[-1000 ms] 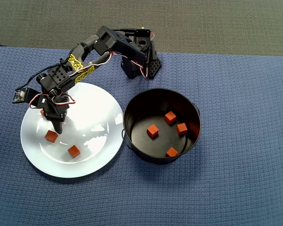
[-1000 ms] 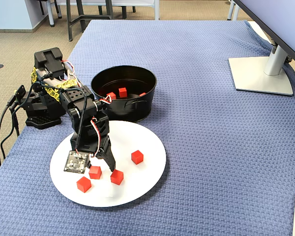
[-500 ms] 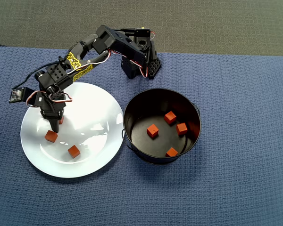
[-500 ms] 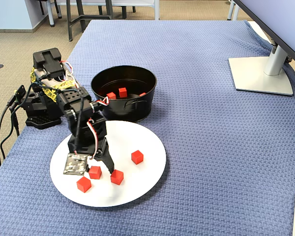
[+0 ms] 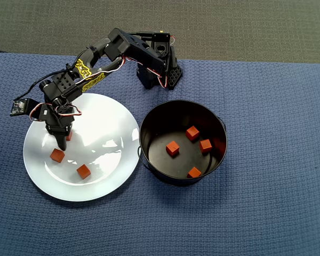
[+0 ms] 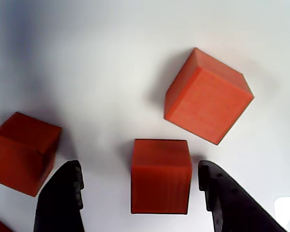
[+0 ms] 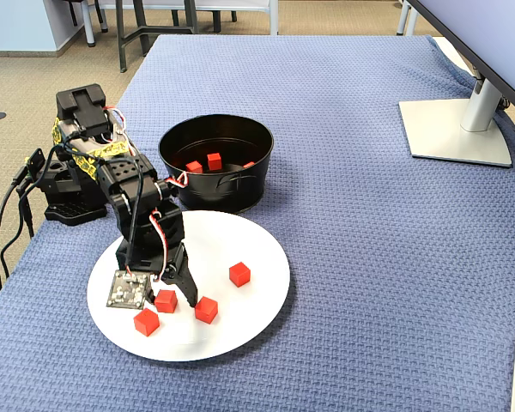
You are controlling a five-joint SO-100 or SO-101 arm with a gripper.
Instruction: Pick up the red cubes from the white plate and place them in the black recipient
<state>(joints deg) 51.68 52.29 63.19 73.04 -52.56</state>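
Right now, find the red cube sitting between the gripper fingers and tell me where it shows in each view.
Overhead view: the cube peeks out beside the gripper, upper left on the white plate.
Wrist view: bottom centre, between both fingers, gaps on either side.
Fixed view: lower left of the plate, under the gripper.
Shared landmark: the white plate beneath it.
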